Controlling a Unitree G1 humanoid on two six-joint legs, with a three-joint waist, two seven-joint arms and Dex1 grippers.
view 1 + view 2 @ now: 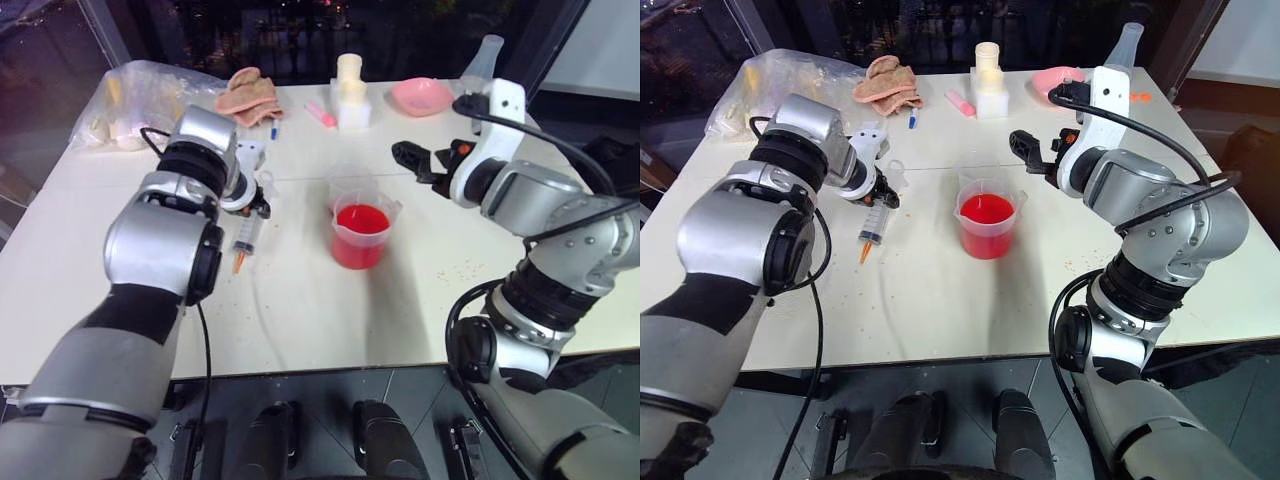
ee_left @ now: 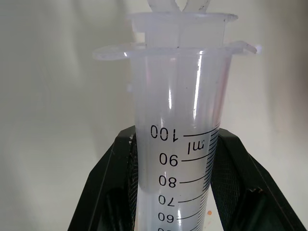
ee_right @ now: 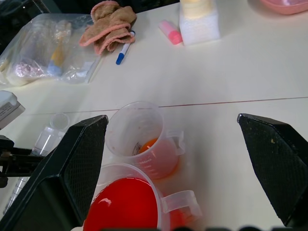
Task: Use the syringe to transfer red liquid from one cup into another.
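Note:
My left gripper [image 1: 255,204] is shut on the syringe [image 1: 246,238], which lies nearly flat over the table with its orange tip toward the near edge, left of the cups. In the left wrist view the black fingers [image 2: 109,192] clamp the clear barrel [image 2: 178,144] below the 100 ml mark; the white plunger sits pushed in. The spouted beaker [image 1: 360,238] holds red liquid [image 1: 362,220] at the table's middle. Just behind it stands a second clear cup [image 3: 139,134] with a little red at its bottom. My right gripper [image 1: 420,160] hovers open to the right of and above the cups, holding nothing.
Along the far edge lie a clear plastic bag [image 1: 150,95], a pinkish cloth [image 1: 250,95], a blue pen [image 1: 273,130], a pink marker [image 1: 320,113], a white block with cream bottles [image 1: 352,95], a pink bowl [image 1: 420,95] and a clear flask [image 1: 485,60].

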